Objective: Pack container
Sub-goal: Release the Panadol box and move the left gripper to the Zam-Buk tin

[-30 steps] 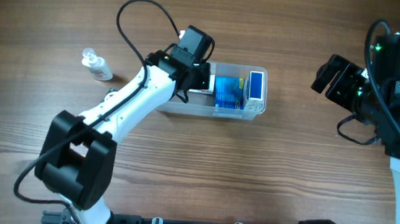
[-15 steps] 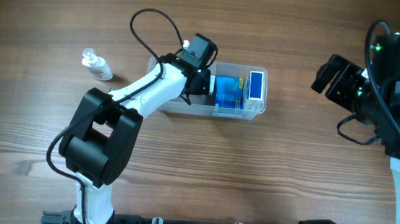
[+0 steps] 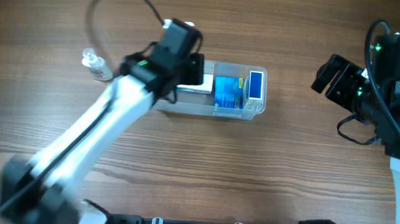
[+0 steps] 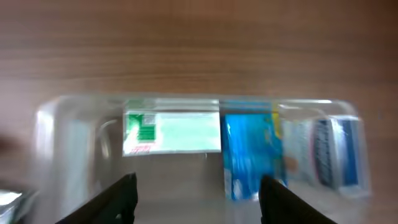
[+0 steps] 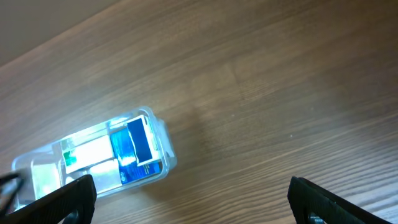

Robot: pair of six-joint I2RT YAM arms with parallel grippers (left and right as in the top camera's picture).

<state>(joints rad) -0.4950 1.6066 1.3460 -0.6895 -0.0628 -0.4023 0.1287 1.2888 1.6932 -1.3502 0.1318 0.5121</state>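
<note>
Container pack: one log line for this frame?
left gripper: open, empty, above container | right gripper: open, empty, off to the side | inside: green-white box, blue box, blue-white box | bottle: outside container

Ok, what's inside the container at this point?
In the container: white box with green print, blue box, blue-and-white box, side by side. Anything beneath them is hidden; its left end is too blurred.

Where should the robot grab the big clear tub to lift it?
Probably by the long wall of the container nearest the robot, pinched at the rim from above. The white box sits against the far wall, so the bare strip in front of it leaves room for one finger inside.
</note>
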